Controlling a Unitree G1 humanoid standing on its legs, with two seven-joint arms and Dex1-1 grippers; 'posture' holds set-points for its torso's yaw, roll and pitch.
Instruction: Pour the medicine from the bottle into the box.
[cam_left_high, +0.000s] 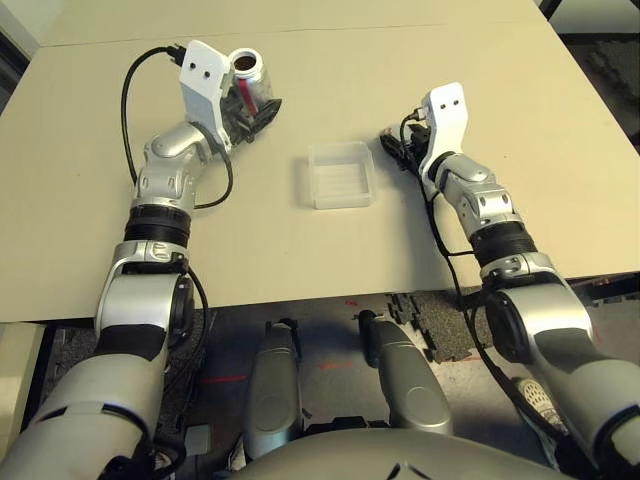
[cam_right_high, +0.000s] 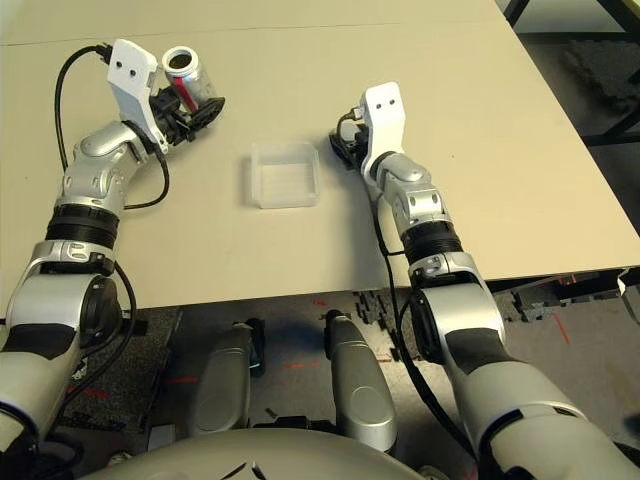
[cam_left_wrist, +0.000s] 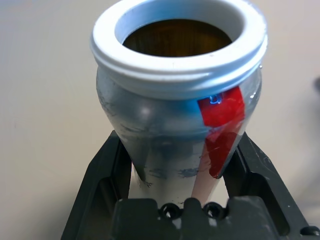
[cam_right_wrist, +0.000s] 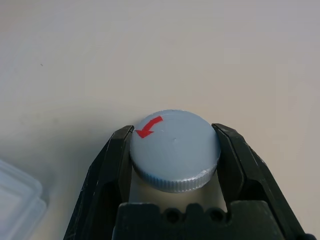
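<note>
The bottle (cam_left_high: 248, 76) is uncapped and held up off the table (cam_left_high: 560, 180) in our left gripper (cam_left_high: 252, 113), out on the left side and well apart from the box (cam_left_high: 341, 174). Our left fingers (cam_left_wrist: 102, 170) are clamped on its silvery-grey body from both sides, just below the white threaded rim. The red and white label runs down one side of it. Its open mouth faces up toward the head camera, and in the left wrist view we see a dark brownish-yellow interior through the mouth — we cannot make out a single pill of the medicine in there.

The box sits flat on the table between our two arms, a shallow clear tray with rounded corners. We see nothing lying in it.

The cap (cam_right_wrist: 174, 149) is in our right gripper (cam_right_wrist: 175, 152), just to the right of the box. Our right fingers (cam_right_wrist: 112, 160) are closed on its ribbed edge, one on each side — the cap's flat grey top carries a small red arrow. In the right wrist view a corner of the box shows close by, not touching the gripper. We cannot tell whether the cap rests on the table or hangs just above it.
</note>
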